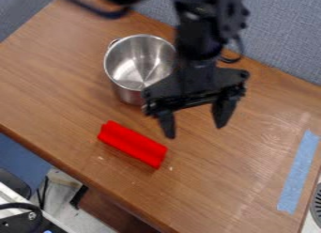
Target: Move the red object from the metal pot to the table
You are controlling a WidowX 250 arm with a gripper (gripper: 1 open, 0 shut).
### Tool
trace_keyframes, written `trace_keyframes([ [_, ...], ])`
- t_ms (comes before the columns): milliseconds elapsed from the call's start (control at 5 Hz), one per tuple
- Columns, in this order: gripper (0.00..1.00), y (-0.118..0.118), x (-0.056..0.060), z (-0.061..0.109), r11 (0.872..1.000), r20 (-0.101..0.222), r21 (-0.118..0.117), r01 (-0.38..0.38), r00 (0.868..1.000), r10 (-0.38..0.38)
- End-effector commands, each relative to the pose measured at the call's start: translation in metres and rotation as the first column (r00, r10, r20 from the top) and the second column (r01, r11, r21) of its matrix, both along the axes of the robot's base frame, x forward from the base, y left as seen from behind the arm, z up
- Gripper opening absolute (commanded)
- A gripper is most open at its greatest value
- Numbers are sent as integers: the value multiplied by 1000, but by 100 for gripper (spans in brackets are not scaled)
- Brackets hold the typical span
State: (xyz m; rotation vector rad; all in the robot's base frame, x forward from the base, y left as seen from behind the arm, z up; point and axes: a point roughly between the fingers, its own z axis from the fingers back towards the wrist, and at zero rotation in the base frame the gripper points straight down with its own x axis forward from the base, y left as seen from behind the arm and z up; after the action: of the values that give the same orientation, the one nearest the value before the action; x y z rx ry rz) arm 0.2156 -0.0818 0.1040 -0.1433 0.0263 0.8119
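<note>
Camera view, from above and to one side: the steel pot [141, 70] stands on the wood-grain surface [63, 82] and serves as the landmark for all placements. The pot's reflective interior appears empty. The red block [133, 145] lies flat on the surface, in front of the pot toward the near edge and clear of its wall, its long axis running diagonally. The tool [192, 122] hangs pointing downward just beside the pot on its right-front side, between pot and block in height above the surface; its two dark fingers [167, 124] are spread to their widest and carry nothing. A strip of blue tape [298, 171] lies far to the right of the pot, near the surface's edge. Judged from this arrangement, the transfer itself has yet to happen, and the step in hand is reaching to grasp the block. To do this well, the open fingers should pass wide of the pot's rim and side handle, stay high enough not to brush the block until they are lined up over it, and avoid sweeping across either object, since a nudge could slide the block toward the near edge.
</note>
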Motion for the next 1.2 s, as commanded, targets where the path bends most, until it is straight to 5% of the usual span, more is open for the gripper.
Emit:
trace_keyframes([
  [0,100,6,-18,23,982,24,-37,-184,982,185],
  [200,100,30,-26,27,970,29,-52,-238,971,239],
  [600,100,38,-43,12,939,61,52,-340,939,337],
  [800,100,10,-29,5,953,43,91,-290,957,287],
  [1000,100,-15,-9,-1,962,7,104,-253,967,254],
])
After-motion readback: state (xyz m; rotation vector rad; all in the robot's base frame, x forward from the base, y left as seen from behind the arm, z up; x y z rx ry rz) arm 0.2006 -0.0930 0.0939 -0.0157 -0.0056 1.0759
